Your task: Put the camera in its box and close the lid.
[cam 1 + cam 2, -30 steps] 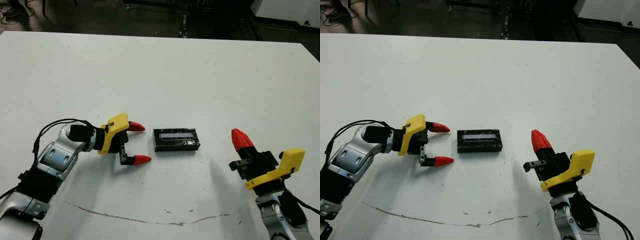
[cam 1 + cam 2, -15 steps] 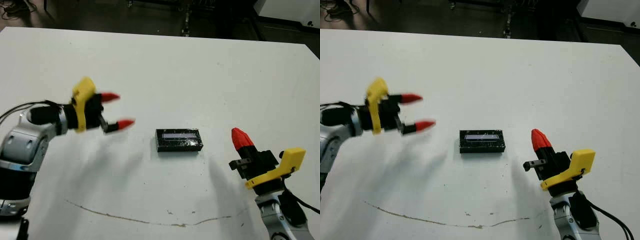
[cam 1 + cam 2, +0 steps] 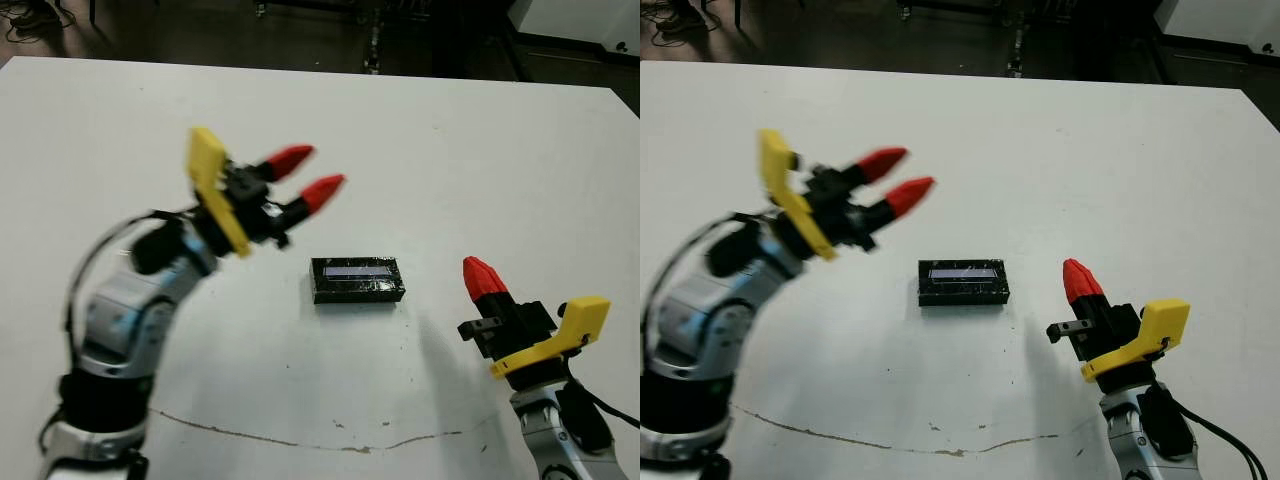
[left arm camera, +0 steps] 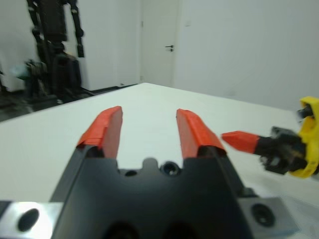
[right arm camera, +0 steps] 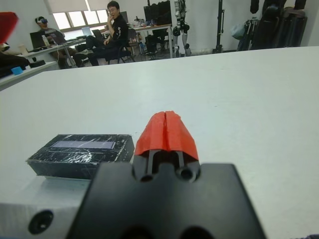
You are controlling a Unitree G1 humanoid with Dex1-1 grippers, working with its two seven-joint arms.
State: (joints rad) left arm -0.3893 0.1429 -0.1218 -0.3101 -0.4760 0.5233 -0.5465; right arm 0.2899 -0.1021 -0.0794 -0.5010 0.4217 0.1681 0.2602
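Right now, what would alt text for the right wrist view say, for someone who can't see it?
The right tool, its two red fingers pressed together, hovers low over a white table, beside a closed black box with a pale-striped lid. Far beyond the table, people sit at desks.

A robotics lab: seated people (image 5: 112, 25) work at cluttered desks with monitors (image 5: 37, 39), and dark humanoid robot frames (image 4: 55, 45) hang on stands beyond the broad white table (image 3: 420, 130).

Bright, even light; soft shadows
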